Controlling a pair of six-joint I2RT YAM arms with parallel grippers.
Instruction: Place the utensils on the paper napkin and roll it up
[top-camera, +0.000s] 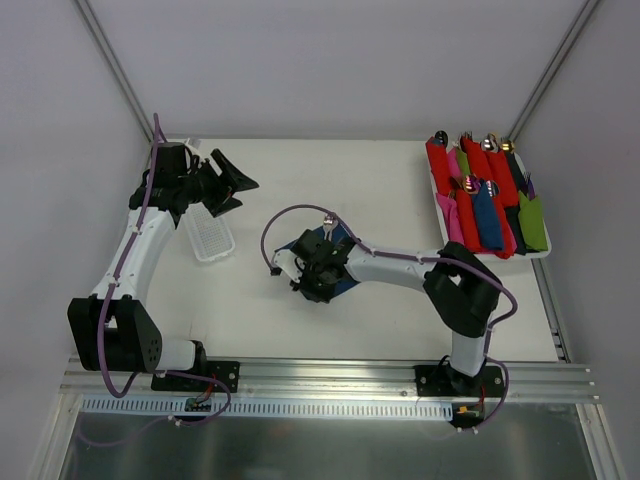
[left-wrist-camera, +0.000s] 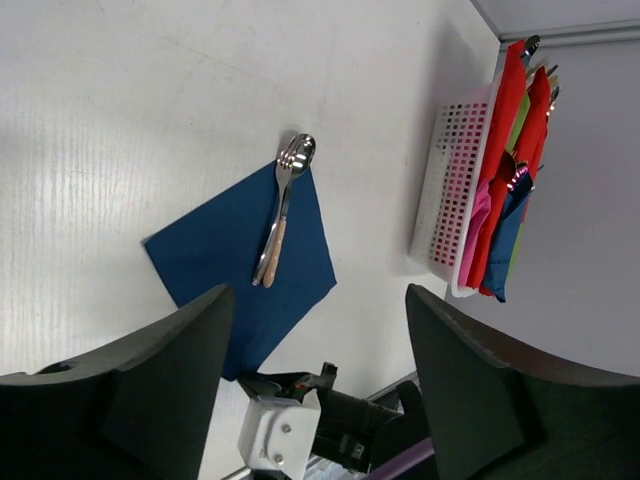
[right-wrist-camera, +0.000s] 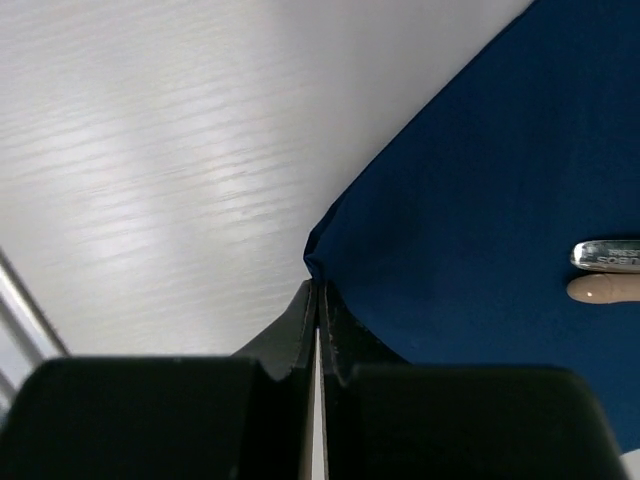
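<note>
The navy-blue paper napkin (left-wrist-camera: 245, 262) lies flat mid-table, mostly hidden under the right arm in the top view (top-camera: 338, 237). Two utensils, one with a tan handle and one with a silver handle, lie together on it, the spoon bowl past its far corner (top-camera: 328, 221); their handle ends show in the right wrist view (right-wrist-camera: 605, 272). My right gripper (right-wrist-camera: 316, 283) is shut, pinching the napkin's near-left edge (right-wrist-camera: 480, 230), which is lifted slightly. My left gripper (top-camera: 230, 185) is open and empty, raised at the far left; its fingers (left-wrist-camera: 170, 390) frame the napkin from afar.
A white tray (top-camera: 495, 252) at the back right holds several red, pink, blue and green napkin rolls with utensil tips; it also shows in the left wrist view (left-wrist-camera: 450, 190). A small clear ribbed tray (top-camera: 207, 235) lies under the left gripper.
</note>
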